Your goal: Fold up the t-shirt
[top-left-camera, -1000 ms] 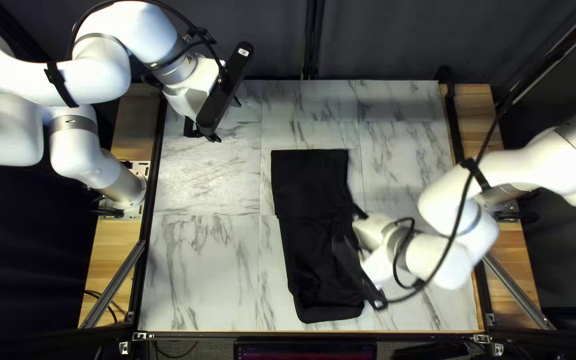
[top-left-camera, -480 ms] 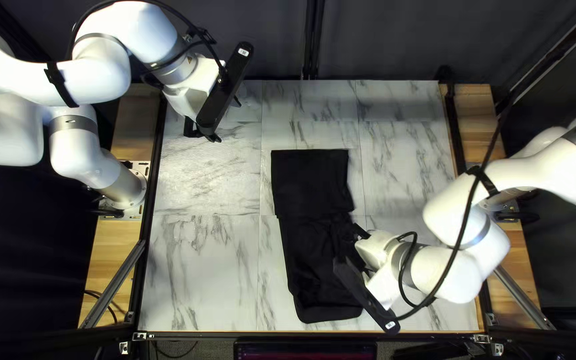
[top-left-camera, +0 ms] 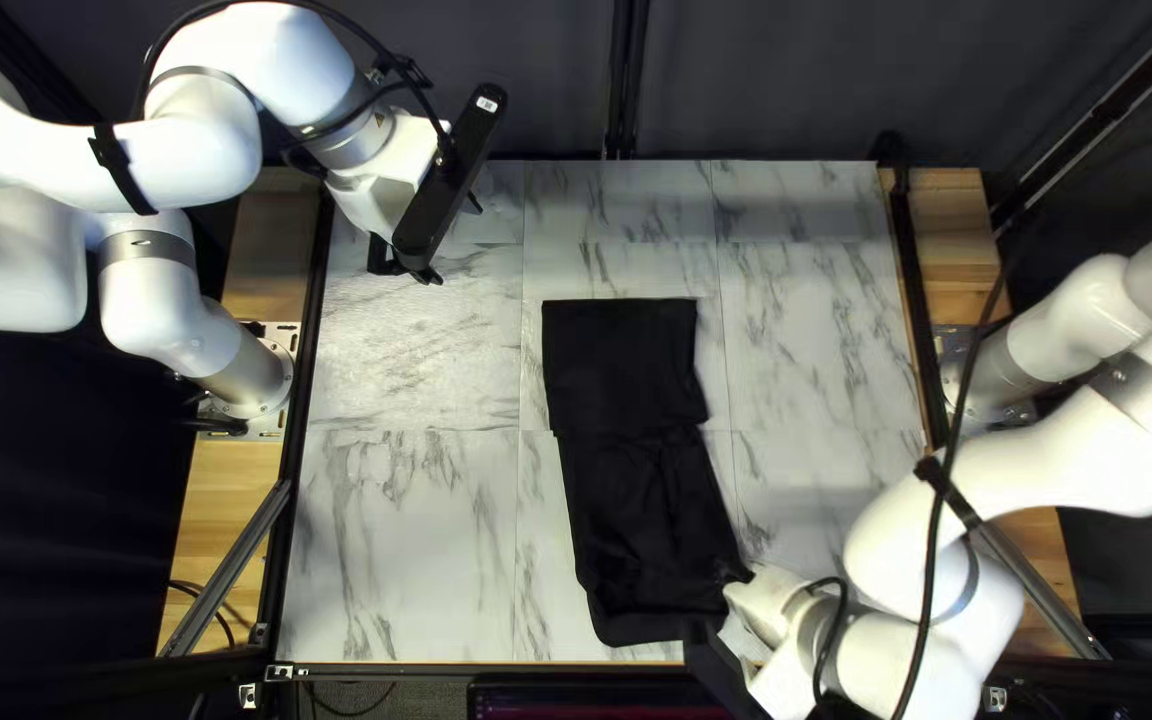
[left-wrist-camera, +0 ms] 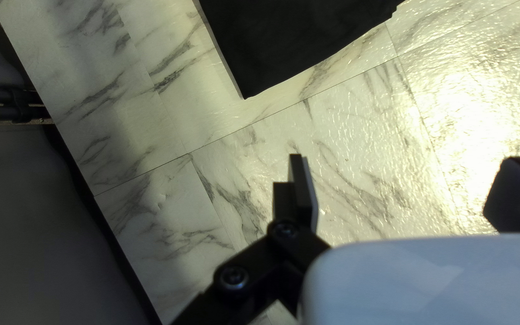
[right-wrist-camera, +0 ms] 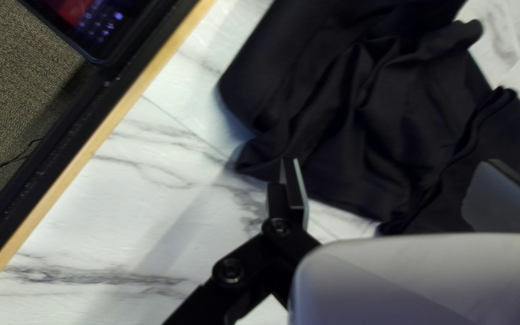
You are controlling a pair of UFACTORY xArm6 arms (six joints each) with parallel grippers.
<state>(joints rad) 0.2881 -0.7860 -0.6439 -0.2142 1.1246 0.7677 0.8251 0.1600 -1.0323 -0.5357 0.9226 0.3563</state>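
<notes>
At the left of the top left view, your left gripper is over the marble-patterned table, its fingers spread apart, with a dark curtain behind the far edge. Your black t-shirt lies mid-table, rumpled toward the near edge, where a screen sits just beyond; by that rumpled end, your right gripper is released, fingers wide.

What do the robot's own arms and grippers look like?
My left arm and right arm are white with rounded segments, silver-grey bands, black straps and black cables. Both the left gripper and right gripper have black fingers on black links with round screws. The left one's long black body bears a small white label.
</notes>
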